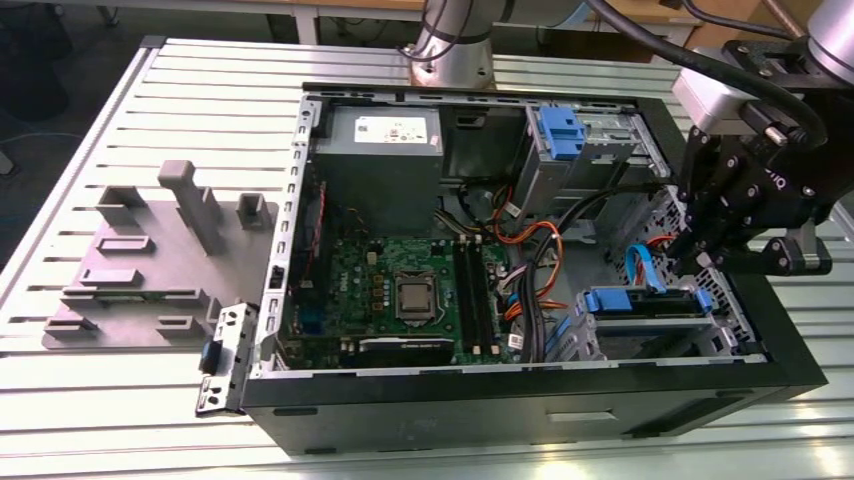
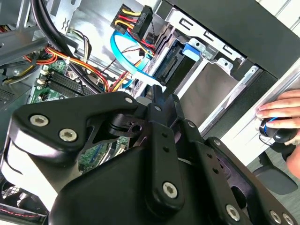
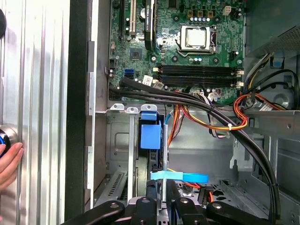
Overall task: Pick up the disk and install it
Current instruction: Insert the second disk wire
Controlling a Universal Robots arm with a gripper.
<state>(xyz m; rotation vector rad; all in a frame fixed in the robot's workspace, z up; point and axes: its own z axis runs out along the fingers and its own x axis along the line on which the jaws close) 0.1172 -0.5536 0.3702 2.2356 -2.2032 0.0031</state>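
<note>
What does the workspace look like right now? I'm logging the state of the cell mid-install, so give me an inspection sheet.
Surface: slatted metal table; open computer case lies on it.
Job's things: the disk, in its blue carrier, sits in the drive bay at the case corner nearest the gripper; blue tab shows in the first wrist view.
Clutter: grey fixture block and a loose metal bracket beside the case.
Grippers: gripper is directly at the disk's bay; fingers are slightly open.
Cables: blue data cable and orange-red-yellow power wires run beside the bay.
Surroundings: a person's hand rests at the table edge.
</note>
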